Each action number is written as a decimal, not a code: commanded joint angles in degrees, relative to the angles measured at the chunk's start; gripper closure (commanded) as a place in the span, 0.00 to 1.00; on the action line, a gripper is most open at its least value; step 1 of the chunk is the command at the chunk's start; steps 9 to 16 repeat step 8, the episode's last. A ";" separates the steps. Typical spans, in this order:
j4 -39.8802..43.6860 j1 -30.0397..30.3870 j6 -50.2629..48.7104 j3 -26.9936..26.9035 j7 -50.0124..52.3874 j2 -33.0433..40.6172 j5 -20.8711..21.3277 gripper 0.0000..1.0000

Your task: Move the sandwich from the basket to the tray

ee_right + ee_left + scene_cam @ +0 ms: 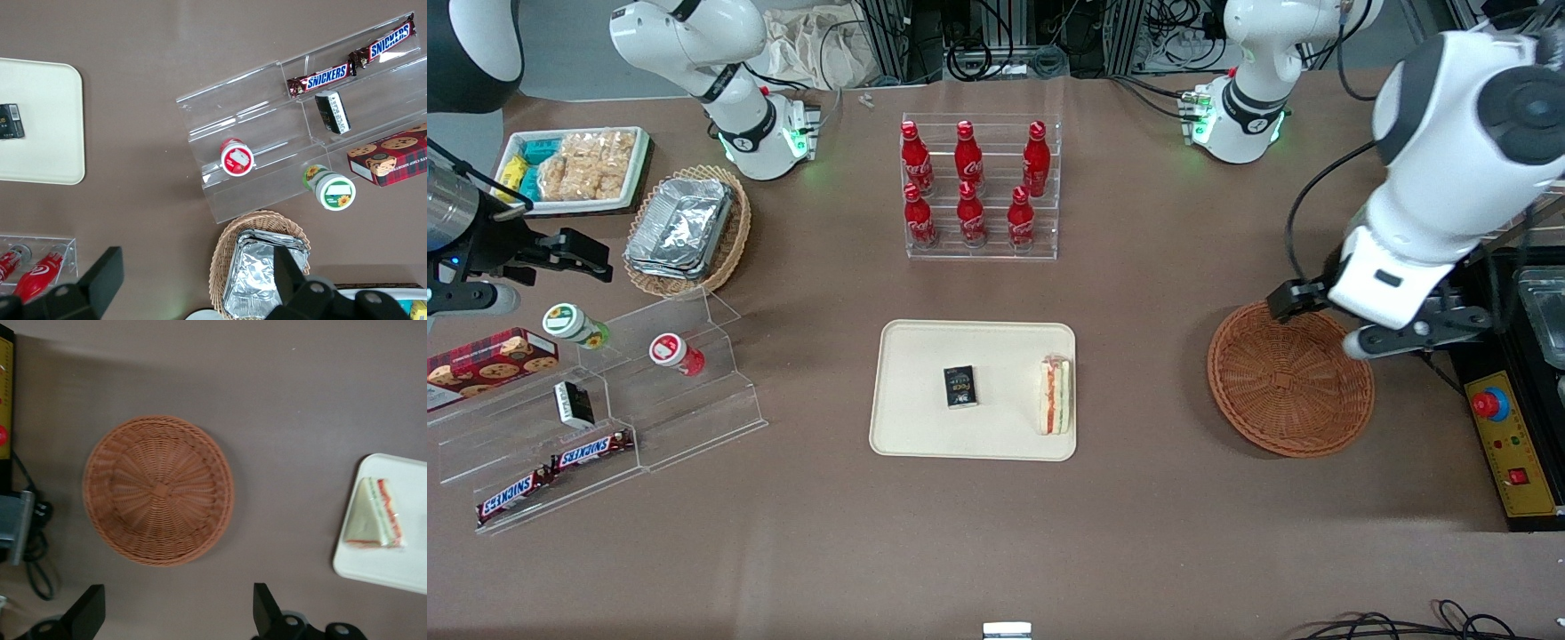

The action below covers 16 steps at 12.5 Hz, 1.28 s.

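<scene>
A brown table (pixel 1138 533) carries all the things. In the middle of it lies the cream tray (pixel 925 427), and the sandwich (pixel 1055 396) rests inside it, along the tray's edge that faces the working arm's end of the table. The filling of the sandwich, orange-red and green, shows along one side. A small dark packet (pixel 960 387) also lies on the tray, apart from the sandwich. The round reddish-brown basket (pixel 1280 400) stands on the table well apart from the tray, toward the working arm's end, and nothing is inside it. The claw (pixel 173 613) hangs above the table beside the basket, at the basket's edge farther from the front camera. Its two fingers (pixel 263 607) are spread wide and hold nothing. A clear rack of red bottles (pixel 980 187) stands farther from the front camera than the tray.
</scene>
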<state>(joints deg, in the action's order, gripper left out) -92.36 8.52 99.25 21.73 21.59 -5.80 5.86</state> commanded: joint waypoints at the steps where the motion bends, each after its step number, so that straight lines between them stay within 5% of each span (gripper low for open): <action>1: -2.39 2.63 -0.72 0.24 -8.55 2.37 -1.55 0.00; 7: 5.86 5.36 -6.35 0.24 -15.50 -1.57 -1.64 0.00; 16: 6.14 5.62 -6.35 0.24 -16.65 -1.84 -1.64 0.00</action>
